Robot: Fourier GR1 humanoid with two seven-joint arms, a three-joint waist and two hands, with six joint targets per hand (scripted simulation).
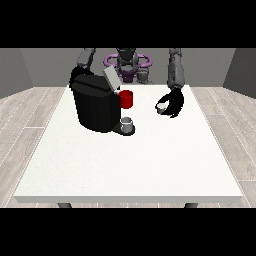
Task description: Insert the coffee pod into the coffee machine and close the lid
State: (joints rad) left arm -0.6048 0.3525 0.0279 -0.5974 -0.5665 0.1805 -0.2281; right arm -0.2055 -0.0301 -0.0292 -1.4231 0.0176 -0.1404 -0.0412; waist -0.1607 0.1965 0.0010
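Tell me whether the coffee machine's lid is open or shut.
Open. The grey lid stands tilted up above the black coffee machine, leaving the red pod holder uncovered at its front.

Quick headcount of what's on show here. One white bench (150, 165), and that's the only one. One black coffee machine (95, 107) sitting on it, with one grey lid (111, 78) flipped up at its top. One red holder (126, 99) on the machine's front. One small grey cup (127, 123) on the machine's base. One small white coffee pod (161, 107) over by the hand at the view's right (173, 104). Hands: I can only spot that one clearly; the other arm goes down behind the machine, so no second hand to count. Two arms, one robot.
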